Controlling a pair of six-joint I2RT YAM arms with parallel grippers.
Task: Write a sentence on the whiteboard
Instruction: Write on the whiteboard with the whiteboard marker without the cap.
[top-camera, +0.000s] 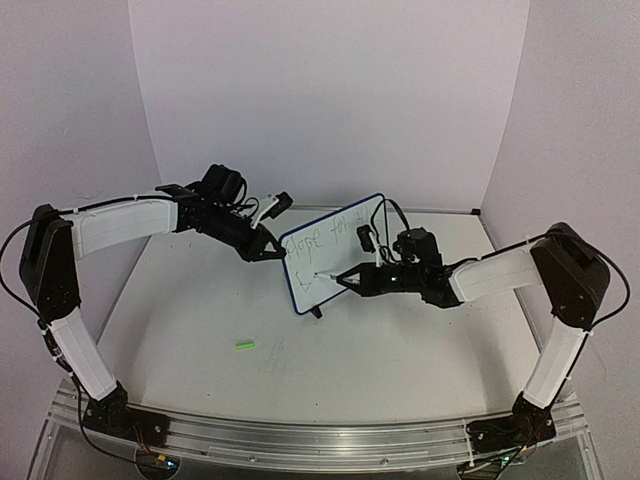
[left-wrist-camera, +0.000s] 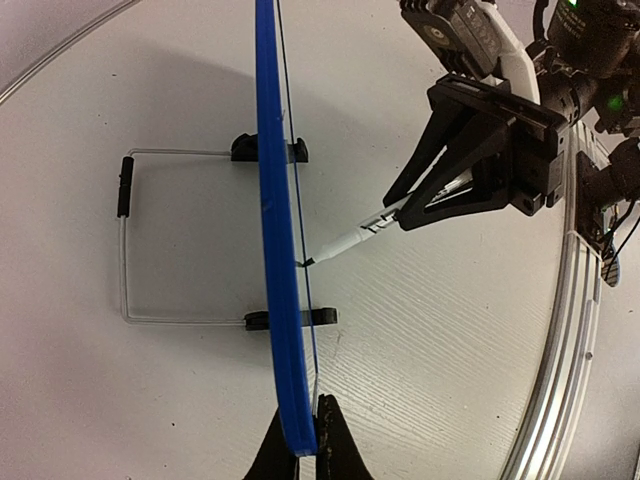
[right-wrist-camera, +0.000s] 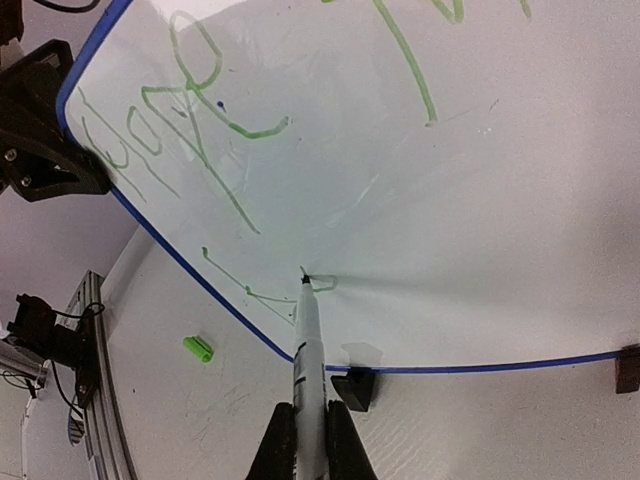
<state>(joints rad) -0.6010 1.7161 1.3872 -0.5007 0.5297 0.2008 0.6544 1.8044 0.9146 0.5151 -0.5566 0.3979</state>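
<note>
Touching the whiteboard (right-wrist-camera: 450, 200) under green "Hope", the marker (right-wrist-camera: 308, 340)

green handwriting (top-camera: 322, 240) on whiteboard (top-camera: 312, 272), top line reads roughly "Hope fo…", remainder unclear, lower line's strokes illegible

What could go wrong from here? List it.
The marker tip presses the whiteboard, pinched only at one rim edge by the left jaws: a harder push could tilt or slide it on its wire stand. The marker, held far back in the right jaws, could pivot and spoil the green letters.
</note>
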